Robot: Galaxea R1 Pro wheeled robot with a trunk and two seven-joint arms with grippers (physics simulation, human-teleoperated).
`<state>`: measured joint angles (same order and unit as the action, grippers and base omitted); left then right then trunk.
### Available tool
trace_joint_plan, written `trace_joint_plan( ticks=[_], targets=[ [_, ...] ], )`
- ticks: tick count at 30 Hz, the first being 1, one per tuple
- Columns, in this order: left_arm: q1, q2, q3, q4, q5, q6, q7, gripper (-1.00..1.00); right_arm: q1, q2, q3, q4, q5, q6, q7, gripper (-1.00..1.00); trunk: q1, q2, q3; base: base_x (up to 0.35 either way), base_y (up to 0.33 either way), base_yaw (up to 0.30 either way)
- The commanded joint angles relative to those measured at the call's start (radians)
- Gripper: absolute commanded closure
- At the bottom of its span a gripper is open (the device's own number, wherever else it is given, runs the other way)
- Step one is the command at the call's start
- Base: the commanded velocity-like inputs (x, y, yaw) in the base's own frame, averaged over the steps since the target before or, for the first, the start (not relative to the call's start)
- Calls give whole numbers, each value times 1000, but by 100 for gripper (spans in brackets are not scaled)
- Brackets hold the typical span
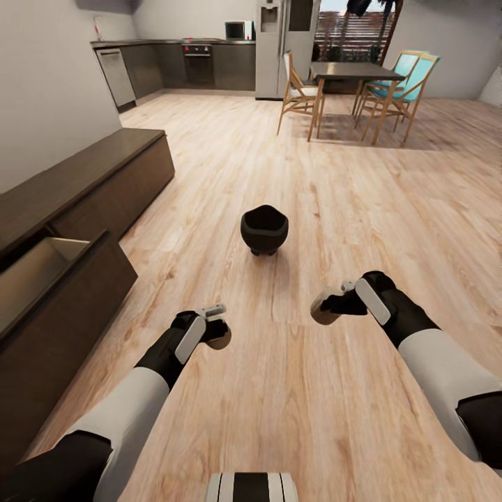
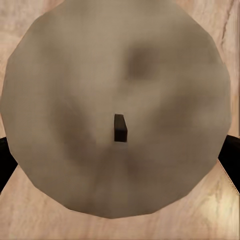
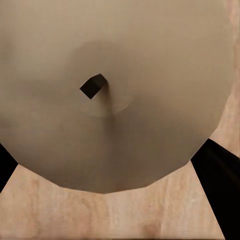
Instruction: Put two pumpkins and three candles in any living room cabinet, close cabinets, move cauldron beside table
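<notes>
The black cauldron (image 1: pixel 264 229) stands on the wooden floor ahead of me, between my two arms. My left gripper (image 1: pixel 215 328) is shut on a tan candle (image 1: pixel 220 339), held low over the floor. My right gripper (image 1: pixel 333 304) is shut on another candle (image 1: pixel 323 309). In each wrist view a candle top with its dark wick is seen close up (image 2: pixel 75 100) (image 3: pixel 150 55), dark fingers (image 2: pixel 4 160) (image 3: pixel 220 170) at its sides. The long dark cabinet (image 1: pixel 104 181) runs along the left wall, one drawer (image 1: pixel 42 268) pulled open with a pale inside. The pumpkins are out of view.
A dining table (image 1: pixel 352 70) with chairs (image 1: pixel 300 90) stands at the far right. Dark kitchen cupboards (image 1: pixel 174 63) and a fridge (image 1: pixel 286 42) line the back wall. The open drawer's front (image 1: pixel 77 307) juts into the floor space at my left.
</notes>
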<state>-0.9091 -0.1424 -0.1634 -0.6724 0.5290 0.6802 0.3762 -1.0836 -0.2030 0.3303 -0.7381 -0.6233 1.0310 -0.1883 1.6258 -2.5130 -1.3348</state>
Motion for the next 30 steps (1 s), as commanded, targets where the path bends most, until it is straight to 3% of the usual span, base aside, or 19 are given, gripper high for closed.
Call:
trace_joint_plan(
  ticks=[1,5,17,20,25,30],
  targets=[
    [0,1,-3,0,11,-1,9,100,3,0,5,-1,-8,2,-10,100,-1,0,3,0,0,0],
    [1,2,-3,2,13,-11,7,100,47,3,5,-1,-8,2,-10,100,-2,1,19,0,0,0],
    [1,3,-1,2,9,-13,14,100,67,2,3,-1,-4,3,-15,100,-8,4,65,0,0,7],
    [3,17,0,2,10,-13,14,100,96,2,3,-1,-3,1,-16,100,-9,4,77,0,0,114],
    [11,37,5,2,9,-15,12,100,122,2,4,-1,52,-23,-14,100,-11,6,94,0,0,168],
    [12,44,5,3,9,-39,13,100,187,2,5,-1,93,-109,-13,100,-14,7,108,0,0,185]
  ],
)
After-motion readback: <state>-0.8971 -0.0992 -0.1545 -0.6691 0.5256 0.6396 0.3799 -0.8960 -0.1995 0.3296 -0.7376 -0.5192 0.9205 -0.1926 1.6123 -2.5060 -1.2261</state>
